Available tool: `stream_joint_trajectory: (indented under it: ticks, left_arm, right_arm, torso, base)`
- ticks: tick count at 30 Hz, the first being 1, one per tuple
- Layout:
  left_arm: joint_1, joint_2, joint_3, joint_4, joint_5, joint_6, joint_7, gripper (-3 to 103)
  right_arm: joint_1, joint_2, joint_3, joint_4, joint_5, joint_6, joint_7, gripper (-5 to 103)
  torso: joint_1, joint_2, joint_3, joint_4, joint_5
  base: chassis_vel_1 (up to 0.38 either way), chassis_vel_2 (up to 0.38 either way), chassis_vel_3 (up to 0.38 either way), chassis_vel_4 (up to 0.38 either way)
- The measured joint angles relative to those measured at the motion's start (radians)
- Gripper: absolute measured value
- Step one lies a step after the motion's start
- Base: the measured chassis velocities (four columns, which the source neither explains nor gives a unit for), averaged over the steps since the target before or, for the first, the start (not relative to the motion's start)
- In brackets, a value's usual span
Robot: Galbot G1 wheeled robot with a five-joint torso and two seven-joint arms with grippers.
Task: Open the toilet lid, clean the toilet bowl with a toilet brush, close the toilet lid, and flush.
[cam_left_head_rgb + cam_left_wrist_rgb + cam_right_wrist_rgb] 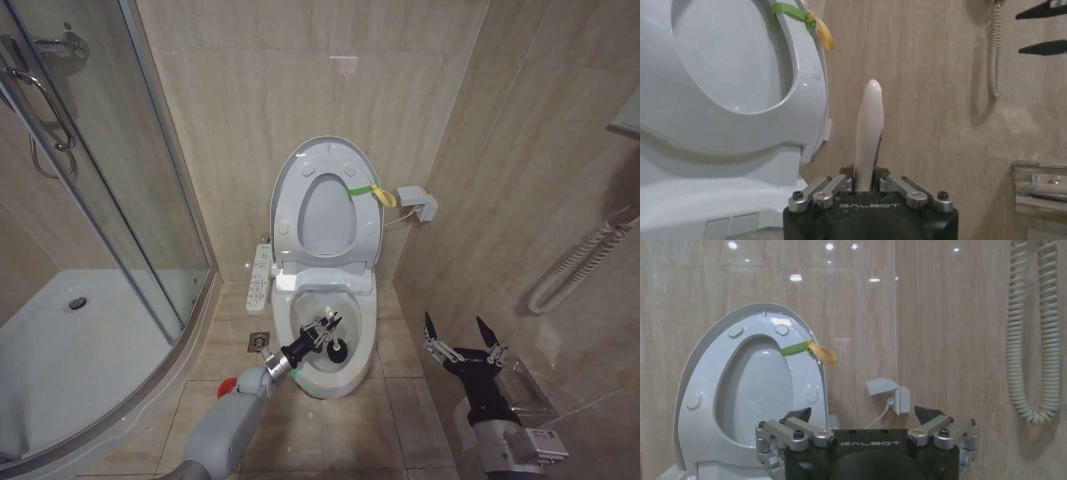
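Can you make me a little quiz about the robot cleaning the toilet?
1. True or false: the toilet lid is closed.
2. Which gripper holds the toilet brush? A) left B) right
3. Fill in: the brush's dark head is inside the toilet ____.

Key:
1. False, the lid stands up against the wall.
2. A. The left gripper is shut on the white handle; the right gripper is open, off to the side.
3. Bowl.

The white ceramic toilet bowl (350, 370) lies just beyond the left hand (325, 330); the upright glossy white oval toilet lid (290, 190) stands behind it, left of the right hand (463, 338).
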Motion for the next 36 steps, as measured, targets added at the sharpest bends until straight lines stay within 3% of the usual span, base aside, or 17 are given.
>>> stream_joint_trajectory:
  ticks: [10, 15, 18, 22, 28, 31, 36]
  left_arm:
    - [0.014, 0.02, -0.009, 0.044, -0.01, 0.025, -0.018, 18]
    - [-0.012, 0.019, 0.013, -0.031, -0.11, 0.067, -0.028, 19]
    - [-0.016, 0.005, 0.019, -0.031, -0.129, 0.077, -0.03, 19]
    - [-0.016, -0.028, 0.017, 0.034, -0.13, 0.078, -0.022, 19]
    - [-0.03, -0.07, -0.015, 0.188, -0.072, 0.071, 0.004, 19]
    - [-0.031, -0.062, -0.014, 0.174, -0.077, 0.071, 0.005, 19]
    - [-0.02, -0.026, 0.021, 0.042, -0.129, 0.092, -0.008, 20]
  right_arm:
    - [0.0, 0.0, 0.0, 0.0, 0.0, 0.0, 0.0, 100]
    - [0.0, 0.0, 0.0, 0.0, 0.0, 0.0, 0.0, 100]
    - [0.0, 0.0, 0.0, 0.0, 0.0, 0.0, 0.0, 100]
    - [0.0, 0.0, 0.0, 0.0, 0.0, 0.0, 0.0, 100]
    - [0.0, 0.0, 0.0, 0.0, 0.0, 0.0, 0.0, 100]
    - [0.0, 0.0, 0.0, 0.0, 0.0, 0.0, 0.0, 100]
    - [0.0, 0.0, 0.0, 0.0, 0.0, 0.0, 0.0, 100]
  torso:
    - [0.0, 0.0, 0.0, 0.0005, 0.0001]
    - [0.0, 0.0, 0.0, -0.0003, 0.0]
    - [0.0, 0.0, 0.0, -0.0003, 0.0]
    - [0.0, 0.0, 0.0, 0.0009, 0.0001]
    - [0.0, 0.0, 0.0, 0.0005, 0.0003]
    - [0.0, 0.0, 0.0, 0.0003, 0.0001]
    - [0.0, 0.0, 0.0, -0.0002, -0.0002]
  base:
    - [0.0, 0.0, 0.0, 0.0]
    - [0.0, 0.0, 0.0, 0.0]
    - [0.0, 0.0, 0.0, 0.0]
    - [0.0, 0.0, 0.0, 0.0]
    - [0.0, 0.0, 0.0, 0.0]
    - [0.0, 0.0, 0.0, 0.0]
    - [0.0, 0.0, 0.0, 0.0]
